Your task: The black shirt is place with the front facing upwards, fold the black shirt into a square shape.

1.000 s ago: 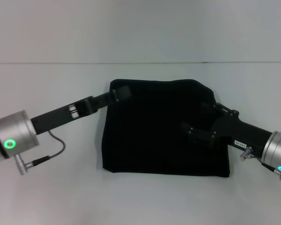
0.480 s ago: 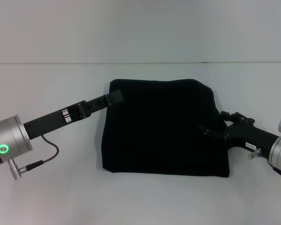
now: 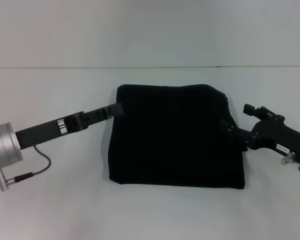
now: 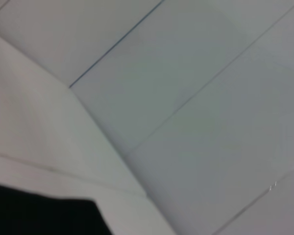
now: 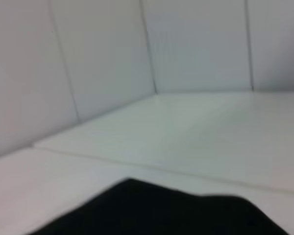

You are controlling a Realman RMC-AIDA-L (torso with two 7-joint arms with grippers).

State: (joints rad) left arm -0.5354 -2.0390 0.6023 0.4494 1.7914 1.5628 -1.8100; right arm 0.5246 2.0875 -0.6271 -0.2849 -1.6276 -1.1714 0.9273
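head view: black shirt (image 3: 175, 137), folded squarish

Left arm (image 3: 45, 131): silver cylindrical wrist segment with a green ring light, thin black cable looping from a metal plug beneath it, then a long black link bearing a small white-and-red marking. Left gripper (image 3: 115, 108) — black, slim. Right arm (image 3: 285, 142): black angular housing, white label strip, small silver fitting; right gripper (image 3: 229, 129) black — bracket-like, with knobby bolts.
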